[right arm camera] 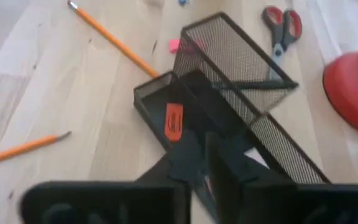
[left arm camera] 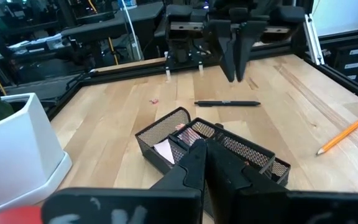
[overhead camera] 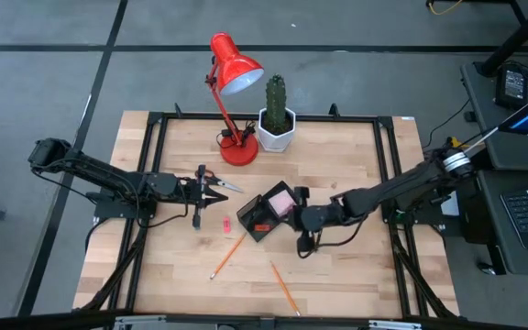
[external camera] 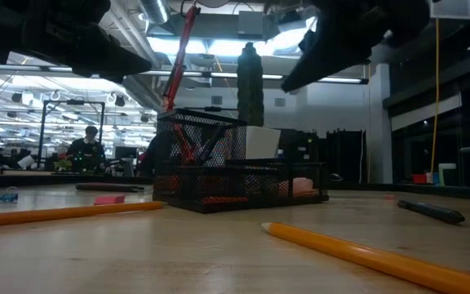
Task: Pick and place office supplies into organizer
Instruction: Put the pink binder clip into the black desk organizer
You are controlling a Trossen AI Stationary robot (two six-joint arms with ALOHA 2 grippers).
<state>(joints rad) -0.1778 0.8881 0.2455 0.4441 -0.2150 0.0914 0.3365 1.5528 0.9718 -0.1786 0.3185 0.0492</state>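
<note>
The black mesh organizer (overhead camera: 266, 216) (right arm camera: 241, 62) stands mid-table. It holds a pink sticky-note pad (overhead camera: 282, 200) and a small orange piece (right arm camera: 174, 121). My right gripper (overhead camera: 299, 218) (left arm camera: 235, 76) hangs shut just above the organizer's right side, with nothing between its fingers. Below it a black pen (left arm camera: 227, 103) lies on the table. My left gripper (overhead camera: 216, 192) is shut and level, raised over the red-handled scissors (right arm camera: 283, 28), which lie flat. Two orange pencils (overhead camera: 227, 257) (overhead camera: 285, 287) and a pink piece (overhead camera: 226, 224) lie nearer the front edge.
A red desk lamp (overhead camera: 236, 73) and a cactus in a white pot (overhead camera: 276, 119) stand at the far edge, behind the organizer. Black frame rails (overhead camera: 154, 174) run along the table's sides. Bare wood lies at the near left and near right.
</note>
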